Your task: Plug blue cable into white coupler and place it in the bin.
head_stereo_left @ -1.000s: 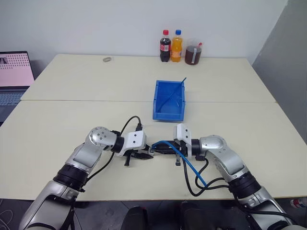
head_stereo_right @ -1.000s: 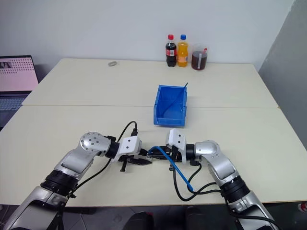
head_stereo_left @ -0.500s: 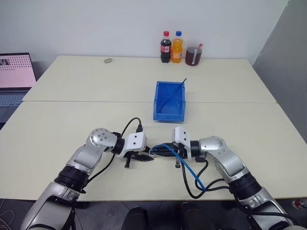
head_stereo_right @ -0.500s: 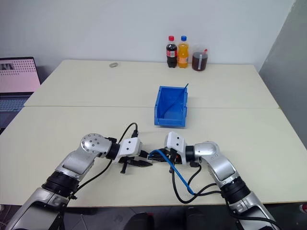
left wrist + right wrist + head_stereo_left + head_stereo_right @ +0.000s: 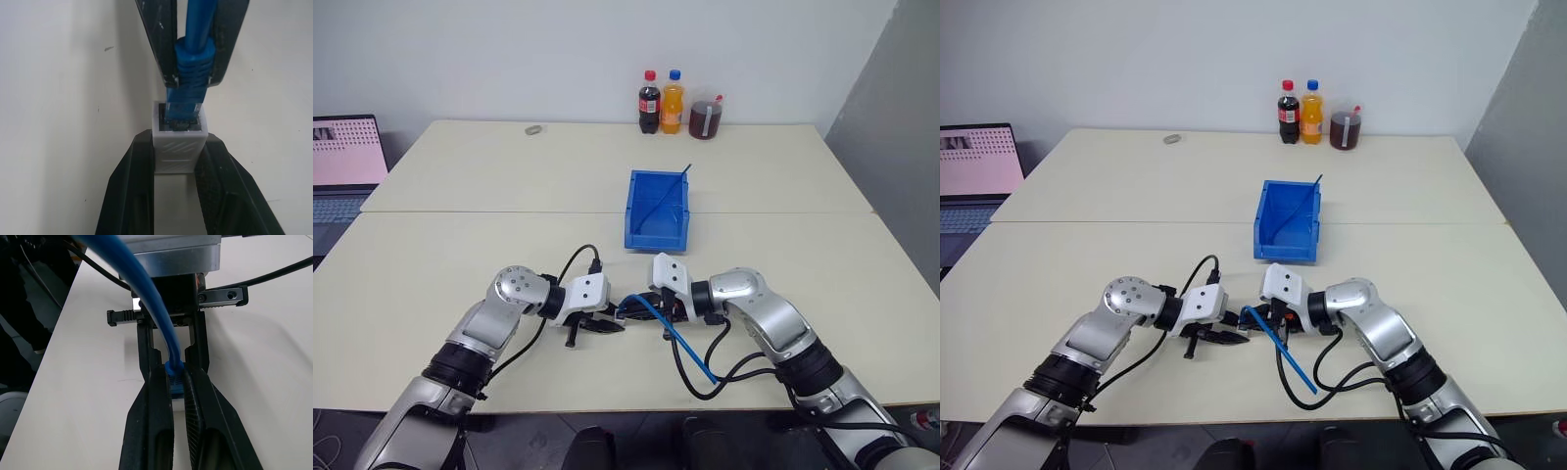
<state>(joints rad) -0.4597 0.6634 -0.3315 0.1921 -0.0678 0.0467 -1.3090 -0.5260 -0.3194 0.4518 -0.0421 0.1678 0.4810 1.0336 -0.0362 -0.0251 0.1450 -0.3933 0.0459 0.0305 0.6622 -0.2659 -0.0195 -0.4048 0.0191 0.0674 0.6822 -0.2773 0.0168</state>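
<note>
Bottles (image 5: 674,101) beyond bin, laptop (image 5: 344,162) to its left

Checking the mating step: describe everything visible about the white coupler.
The white coupler is a small boxy block of white plastic with moulded ridges on one side and a dark socket in its end face. The left end effector is shut on it, one black finger against each side, holding it just above the table. The blue cable, gripped by the right end effector, has its plug sitting in the socket; whether it is fully seated cannot be told.
</note>
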